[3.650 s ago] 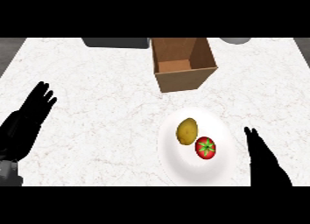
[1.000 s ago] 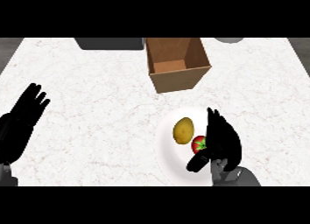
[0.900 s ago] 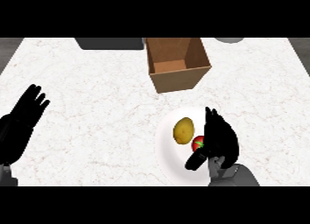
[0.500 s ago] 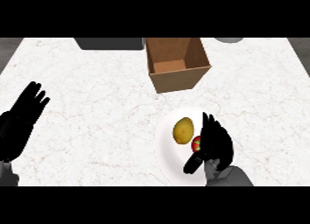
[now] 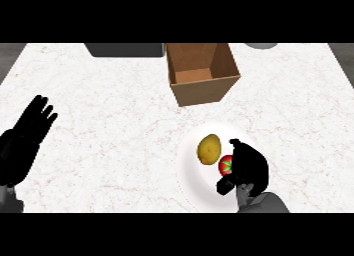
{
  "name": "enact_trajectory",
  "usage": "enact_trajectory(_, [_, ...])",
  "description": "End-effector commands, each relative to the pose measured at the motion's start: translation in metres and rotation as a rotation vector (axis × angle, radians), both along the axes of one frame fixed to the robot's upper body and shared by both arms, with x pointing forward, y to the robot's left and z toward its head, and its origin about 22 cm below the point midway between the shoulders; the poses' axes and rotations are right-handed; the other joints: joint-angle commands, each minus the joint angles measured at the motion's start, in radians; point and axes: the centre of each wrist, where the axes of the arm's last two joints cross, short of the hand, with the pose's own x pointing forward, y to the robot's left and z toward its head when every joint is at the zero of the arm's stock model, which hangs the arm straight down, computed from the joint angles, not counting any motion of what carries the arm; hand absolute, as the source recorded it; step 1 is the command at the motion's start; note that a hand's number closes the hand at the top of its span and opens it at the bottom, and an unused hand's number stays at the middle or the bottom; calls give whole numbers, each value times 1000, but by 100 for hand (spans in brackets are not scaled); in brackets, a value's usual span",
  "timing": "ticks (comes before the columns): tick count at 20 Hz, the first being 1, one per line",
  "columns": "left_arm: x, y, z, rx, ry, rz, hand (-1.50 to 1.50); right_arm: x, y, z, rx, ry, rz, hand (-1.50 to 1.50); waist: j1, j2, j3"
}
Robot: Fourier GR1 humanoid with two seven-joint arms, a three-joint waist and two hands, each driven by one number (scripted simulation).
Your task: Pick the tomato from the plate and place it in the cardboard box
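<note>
The robot's right hand (image 5: 248, 167) curls over the single red tomato (image 5: 226, 165) on the white plate (image 5: 191, 175), fingers and thumb closing round its right side while its left half shows; whether the fruit is fully gripped cannot be told. One yellowish potato-like item (image 5: 209, 149) lies just beside the tomato on the same plate. One open cardboard box (image 5: 200, 72) stands well apart toward the far edge of the marbled tabletop (image 5: 113, 110). The left hand (image 5: 25, 137) rests open at the left edge, fingers straight. The tomato is probably light, smooth, round and soft-skinned, liable to roll or bruise, so best held across its widest middle
</note>
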Motion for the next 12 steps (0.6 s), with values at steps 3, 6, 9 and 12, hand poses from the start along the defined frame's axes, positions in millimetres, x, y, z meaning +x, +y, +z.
enact_trajectory(3, [-5, -5, -16, 12, 14, -16, 0, 12, 4, -12, -40, -70, 4, 150, 2, 1, 0])
enact_trajectory(6, [-1, 2, 3, 7, -2, -2, 0, 10, 11, 4, -58, -51, 11, 150, 1, 0, 0])
enact_trajectory(9, [1, 24, -5, 9, 4, -3, 0, 20, 1, -25, -64, -59, 29, 150, 2, 1, 0])
enact_trajectory(12, [3, -8, 10, 6, -3, -68, 0, 65, 43, 8, -87, -75, 4, 150, 59, 11, 2])
